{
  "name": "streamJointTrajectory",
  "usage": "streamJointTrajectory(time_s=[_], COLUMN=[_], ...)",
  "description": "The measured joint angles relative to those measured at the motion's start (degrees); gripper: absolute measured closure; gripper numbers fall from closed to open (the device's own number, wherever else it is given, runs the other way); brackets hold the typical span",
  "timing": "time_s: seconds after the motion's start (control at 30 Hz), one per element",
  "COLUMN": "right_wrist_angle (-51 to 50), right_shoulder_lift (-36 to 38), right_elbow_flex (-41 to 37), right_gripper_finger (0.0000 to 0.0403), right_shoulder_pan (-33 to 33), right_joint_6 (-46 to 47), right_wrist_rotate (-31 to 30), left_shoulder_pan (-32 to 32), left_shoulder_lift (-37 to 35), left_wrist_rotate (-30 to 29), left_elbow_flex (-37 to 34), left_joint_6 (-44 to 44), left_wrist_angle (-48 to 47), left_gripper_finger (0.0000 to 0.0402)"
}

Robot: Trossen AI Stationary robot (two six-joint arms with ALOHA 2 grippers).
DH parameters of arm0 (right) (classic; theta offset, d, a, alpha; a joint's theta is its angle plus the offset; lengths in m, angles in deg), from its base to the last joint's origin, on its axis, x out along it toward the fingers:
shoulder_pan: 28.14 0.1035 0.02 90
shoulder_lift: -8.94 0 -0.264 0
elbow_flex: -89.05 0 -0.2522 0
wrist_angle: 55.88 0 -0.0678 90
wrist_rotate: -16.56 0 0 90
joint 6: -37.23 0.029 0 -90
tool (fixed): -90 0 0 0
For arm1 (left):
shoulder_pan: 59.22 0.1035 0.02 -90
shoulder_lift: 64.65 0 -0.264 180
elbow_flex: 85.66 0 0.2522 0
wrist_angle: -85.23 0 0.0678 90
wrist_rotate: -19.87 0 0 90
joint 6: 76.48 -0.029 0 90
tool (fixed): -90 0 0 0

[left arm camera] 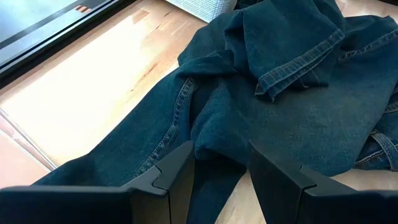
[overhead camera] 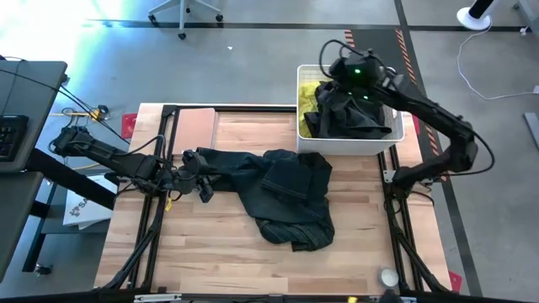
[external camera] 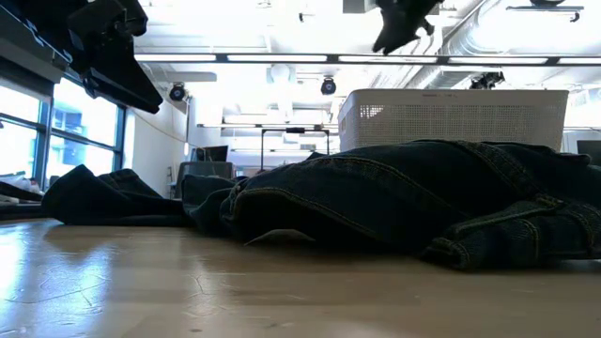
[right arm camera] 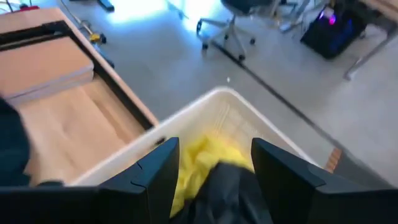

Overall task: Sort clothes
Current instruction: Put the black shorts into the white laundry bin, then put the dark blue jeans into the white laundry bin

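Observation:
Dark blue jeans (overhead camera: pixel 286 194) lie crumpled on the middle of the wooden table, one leg (overhead camera: pixel 215 160) reaching toward the left. My left gripper (overhead camera: pixel 200 175) hovers open over that leg's end; in the left wrist view its fingers (left arm camera: pixel 180 180) stand on either side of a ridge of denim (left arm camera: pixel 221 134), and I cannot tell whether they touch it. A white basket (overhead camera: pixel 389 135) at the far right holds a neon yellow garment (overhead camera: pixel 310 93) and a black garment (overhead camera: pixel 358 114). My right gripper (right arm camera: pixel 214 149) hangs open above the basket with nothing between its fingers.
A flat pinkish-brown board (overhead camera: pixel 194 126) lies at the table's far left. A small white-grey ball (overhead camera: pixel 387 276) sits near the front right corner. Black frame rails (overhead camera: pixel 156 219) run along the table's left and right sides. Bare wood shows in front of the jeans.

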State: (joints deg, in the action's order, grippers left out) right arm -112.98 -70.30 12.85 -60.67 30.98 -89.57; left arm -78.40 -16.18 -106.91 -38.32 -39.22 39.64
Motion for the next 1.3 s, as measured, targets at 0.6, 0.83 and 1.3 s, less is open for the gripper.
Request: streamJointTrajectory(time_s=[0.6, 0.83, 1.3], right_wrist_angle=[5.48, 9.86, 12.89], right_shoulder_lift=[0.81, 0.83, 14.93], right_elbow_flex=[-38.01, -41.66, -29.08], right_gripper_finger=[0.0206, 0.0206, 0.0206], right_shoulder_pan=[-21.75, -25.16, -0.74], right_joint_6=[21.27, 19.42, 11.76], right_wrist_rotate=[7.4, 12.19, -15.72], left_shoulder_pan=[-0.07, -0.04, -0.08], left_shoulder_lift=[0.0, 0.0, 0.0], left_wrist_rotate=[0.07, 0.07, 0.48], left_elbow_flex=[0.0, 0.0, 0.0], left_joint_6=[0.72, 0.63, 3.07], left_wrist_angle=[0.15, 0.29, 0.44], left_gripper_finger=[0.0257, 0.0257, 0.0257])
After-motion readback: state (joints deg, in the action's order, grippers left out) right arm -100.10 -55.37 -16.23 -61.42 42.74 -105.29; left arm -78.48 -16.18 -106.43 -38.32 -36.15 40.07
